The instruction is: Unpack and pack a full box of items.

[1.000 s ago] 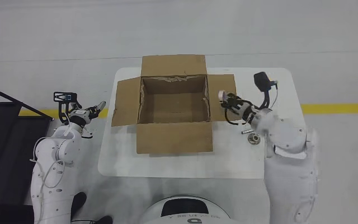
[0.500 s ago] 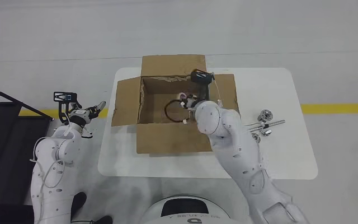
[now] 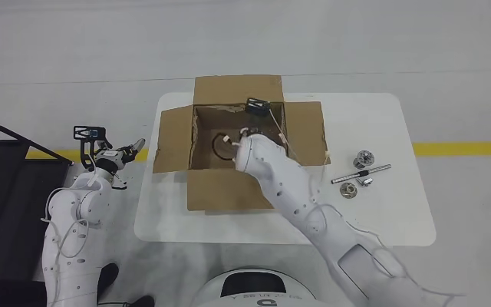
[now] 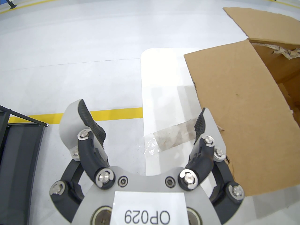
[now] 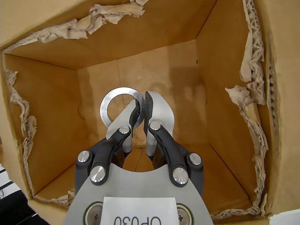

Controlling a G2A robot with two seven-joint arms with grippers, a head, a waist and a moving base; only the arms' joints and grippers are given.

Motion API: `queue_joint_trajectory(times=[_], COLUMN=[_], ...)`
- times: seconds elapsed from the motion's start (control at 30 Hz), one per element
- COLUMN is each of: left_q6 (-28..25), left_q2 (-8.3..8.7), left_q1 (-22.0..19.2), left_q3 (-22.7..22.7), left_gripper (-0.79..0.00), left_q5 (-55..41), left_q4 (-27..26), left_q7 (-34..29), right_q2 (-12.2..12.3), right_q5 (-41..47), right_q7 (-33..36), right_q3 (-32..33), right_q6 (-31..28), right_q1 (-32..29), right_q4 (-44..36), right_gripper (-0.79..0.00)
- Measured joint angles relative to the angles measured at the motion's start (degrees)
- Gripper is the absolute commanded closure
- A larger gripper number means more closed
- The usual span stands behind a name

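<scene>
The right end effector [image 5: 141, 108] pinches a metal ring [image 5: 103, 110] by its rim inside the box [image 5: 150, 54]. It would best lower the ring near the seemingly bare floor before letting go. The left end effector [image 4: 142, 108] gapes.

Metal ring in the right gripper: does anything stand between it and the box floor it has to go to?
Nothing visible does. The right gripper holds the metal ring inside the open box, and the box floor beneath it is bare cardboard; torn paper clings only along the rim.
</scene>
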Motion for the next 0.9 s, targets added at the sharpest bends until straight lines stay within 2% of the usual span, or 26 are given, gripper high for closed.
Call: queue_joint_trajectory(times=[0.17,0.33,0.47,0.6,0.73,0.83,0.9], left_q6=[0.00,0.00,0.00,0.00,0.00,0.00,0.00], left_q2=[0.00,0.00,0.00,0.00,0.00,0.00,0.00], left_q1=[0.00,0.00,0.00,0.00,0.00,0.00,0.00], left_q3=[0.00,0.00,0.00,0.00,0.00,0.00,0.00], left_gripper=[-0.785,-0.785,-0.785,-0.785,-0.785,-0.785,-0.785], left_q5=[0.00,0.00,0.00,0.00,0.00,0.00,0.00], left_q4=[0.00,0.00,0.00,0.00,0.00,0.00,0.00], left_q7=[0.00,0.00,0.00,0.00,0.00,0.00,0.00], right_q2=[-2.29,-4.28,-5.80,-6.99,-7.73,-7.96,-7.80], right_q5=[3.13,5.46,5.97,6.63,7.69,8.14,8.43], right_q7=[-2.99,-5.74,-6.25,-6.70,-7.68,-8.55,-9.16], right_q3=[-1.24,-2.61,-4.19,-4.89,-4.38,-3.69,-2.64], right_q6=[2.09,2.88,3.70,4.32,4.63,4.53,4.23], right_q1=[5.04,7.87,9.72,11.07,12.03,12.23,11.92], right_q4=[11.32,19.38,24.59,27.86,29.14,28.22,25.88], right_gripper=[0.000,0.000,-0.083,-0.049,-0.111,-0.062,-0.058])
